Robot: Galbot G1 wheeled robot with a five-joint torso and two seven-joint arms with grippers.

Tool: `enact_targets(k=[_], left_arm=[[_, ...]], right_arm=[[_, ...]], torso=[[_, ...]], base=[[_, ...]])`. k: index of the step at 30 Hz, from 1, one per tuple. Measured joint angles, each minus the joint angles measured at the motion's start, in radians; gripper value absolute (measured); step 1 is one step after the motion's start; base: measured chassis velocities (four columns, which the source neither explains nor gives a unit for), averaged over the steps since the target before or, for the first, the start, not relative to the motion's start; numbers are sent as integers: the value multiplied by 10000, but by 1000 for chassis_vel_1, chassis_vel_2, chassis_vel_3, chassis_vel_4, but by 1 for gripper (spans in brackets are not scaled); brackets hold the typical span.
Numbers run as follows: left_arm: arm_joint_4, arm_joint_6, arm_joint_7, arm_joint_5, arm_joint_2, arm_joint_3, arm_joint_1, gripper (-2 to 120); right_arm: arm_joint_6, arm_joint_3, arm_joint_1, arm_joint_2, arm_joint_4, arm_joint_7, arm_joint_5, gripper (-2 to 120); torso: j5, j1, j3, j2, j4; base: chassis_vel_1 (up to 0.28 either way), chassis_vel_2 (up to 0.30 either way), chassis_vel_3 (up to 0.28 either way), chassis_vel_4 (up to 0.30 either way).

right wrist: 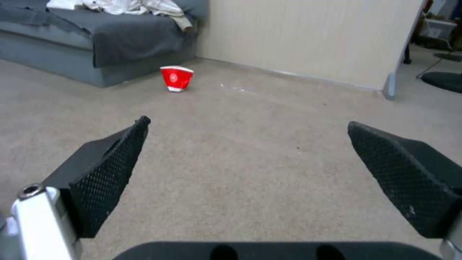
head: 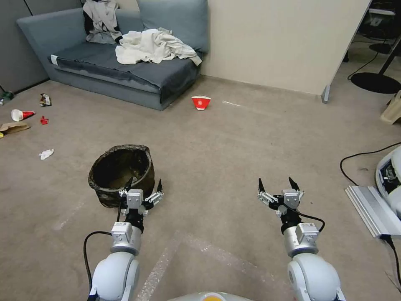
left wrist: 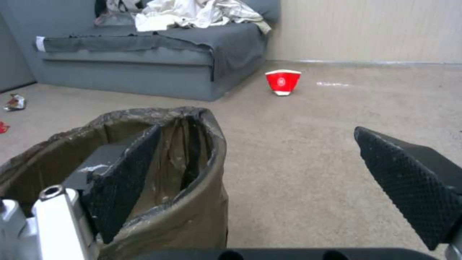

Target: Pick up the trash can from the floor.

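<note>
The trash can (head: 121,169), a small round bin with a wrinkled dark liner over its rim, stands on the beige carpet floor (head: 234,142) ahead on my left. My left gripper (head: 144,182) is open at the can's near right rim. In the left wrist view the trash can (left wrist: 202,213) has one finger (left wrist: 125,173) above its near rim, while the other finger (left wrist: 409,180) is outside over the carpet; the left gripper (left wrist: 257,130) holds nothing. My right gripper (head: 275,182) hangs open over bare carpet to the right, and the right gripper (right wrist: 248,122) has nothing between its fingers.
A red-and-white paper bowl (head: 201,102) sits beyond the can, near the grey sofa (head: 125,71) piled with cloth. Scattered litter (head: 25,119) lies at far left. A black cable (head: 355,165) and a white device (head: 388,184) are at right, with a beige partition (head: 284,42) behind.
</note>
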Motion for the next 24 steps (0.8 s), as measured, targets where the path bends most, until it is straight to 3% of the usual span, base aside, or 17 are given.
enact_targets(k=[24], left_arm=[[0, 0, 0, 0, 0, 0, 0, 100]], right_arm=[[0, 0, 0, 0, 0, 0, 0, 100]], torso=[[0, 0, 0, 0, 0]], base=[[0, 0, 0, 0]])
